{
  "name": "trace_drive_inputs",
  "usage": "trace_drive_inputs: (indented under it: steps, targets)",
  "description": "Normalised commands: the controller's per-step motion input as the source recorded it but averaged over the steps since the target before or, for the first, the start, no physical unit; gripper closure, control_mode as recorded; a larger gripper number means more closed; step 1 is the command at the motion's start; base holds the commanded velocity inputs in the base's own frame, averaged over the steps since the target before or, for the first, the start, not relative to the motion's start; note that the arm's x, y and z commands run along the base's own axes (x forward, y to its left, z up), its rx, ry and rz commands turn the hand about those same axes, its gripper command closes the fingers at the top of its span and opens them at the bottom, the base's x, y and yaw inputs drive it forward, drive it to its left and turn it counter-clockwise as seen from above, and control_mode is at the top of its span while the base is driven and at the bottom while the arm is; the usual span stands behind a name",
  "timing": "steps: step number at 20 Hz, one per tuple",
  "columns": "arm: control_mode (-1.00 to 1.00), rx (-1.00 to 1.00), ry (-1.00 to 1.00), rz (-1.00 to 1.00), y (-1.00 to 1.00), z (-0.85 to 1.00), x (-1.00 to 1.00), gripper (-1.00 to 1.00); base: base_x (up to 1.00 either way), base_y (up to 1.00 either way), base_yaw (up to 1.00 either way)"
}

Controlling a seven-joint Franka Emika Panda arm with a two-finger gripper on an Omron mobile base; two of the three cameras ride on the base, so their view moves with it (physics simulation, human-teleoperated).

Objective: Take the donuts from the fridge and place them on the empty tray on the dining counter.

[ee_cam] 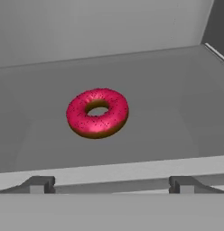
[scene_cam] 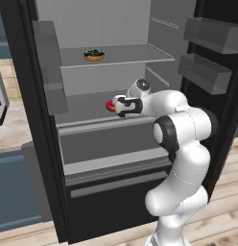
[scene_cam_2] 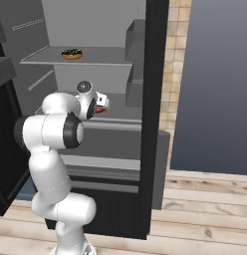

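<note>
Hand view: the pink donut (ee_cam: 97,112) lies flat at the frame centre, on the fridge shelf (ee_cam: 177,113).
Your gripper (ee_cam: 109,184) is open and empty; advance, lower over one side of the ring, then close.

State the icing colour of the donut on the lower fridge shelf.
Glossy pink-red with fine dark specks; the donut shows best in the hand view.
</note>
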Motion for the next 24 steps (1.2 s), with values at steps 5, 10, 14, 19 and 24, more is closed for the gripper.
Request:
trace_drive_inputs:
  steps: [5, 10, 14, 19, 24]
  targets:
    - [-1.0, 0.0, 0.0, 0.0, 0.0, -0.15, 0.46, -1.0, 0.0, 0.0, 0.0]
    - [-1.0, 0.0, 0.0, 0.0, 0.0, -0.15, 0.44, -1.0, 0.0, 0.0, 0.0]
    - [-1.0, 0.0, 0.0, 0.0, 0.03, -0.24, 0.39, -1.0, 0.0, 0.0, 0.0]
    - [-1.0, 0.0, 0.0, 0.0, 0.03, -0.28, 0.39, -1.0, 0.0, 0.0, 0.0]
    - [-1.0, 0.0, 0.0, 0.0, 0.06, -0.19, 0.42, -1.0, 0.0, 0.0, 0.0]
